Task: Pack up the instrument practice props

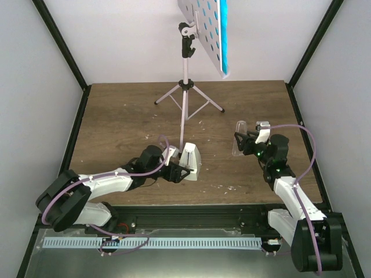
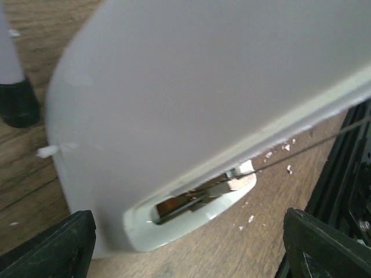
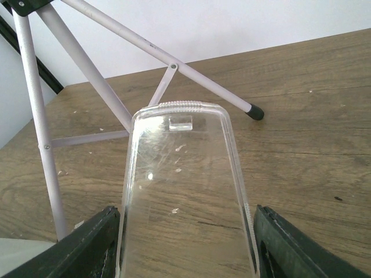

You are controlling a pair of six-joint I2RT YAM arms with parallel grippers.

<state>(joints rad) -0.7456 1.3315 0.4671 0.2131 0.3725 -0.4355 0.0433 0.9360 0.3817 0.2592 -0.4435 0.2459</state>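
By the stand [image 1: 185, 110], my left gripper [image 1: 181, 169] is open at the metronome [image 1: 191, 160], right gripper [image 1: 246, 145] clamps its clear cover [image 1: 239, 139]; misaligned, the cover could jam or slip.

Left arm stretched low rightward, left gripper [image 1: 184, 169] open; right gripper [image 1: 242, 145] raised, clamped.

A brown wood-grain desk [image 1: 127, 116] fills the floor between plain white walls [image 1: 116, 35] framed by black corner posts [image 1: 58, 40], small pale crumbs [image 1: 229, 187] lie scattered on it towards the near edge, and a pale slotted rail [image 1: 174, 243] runs below that edge.
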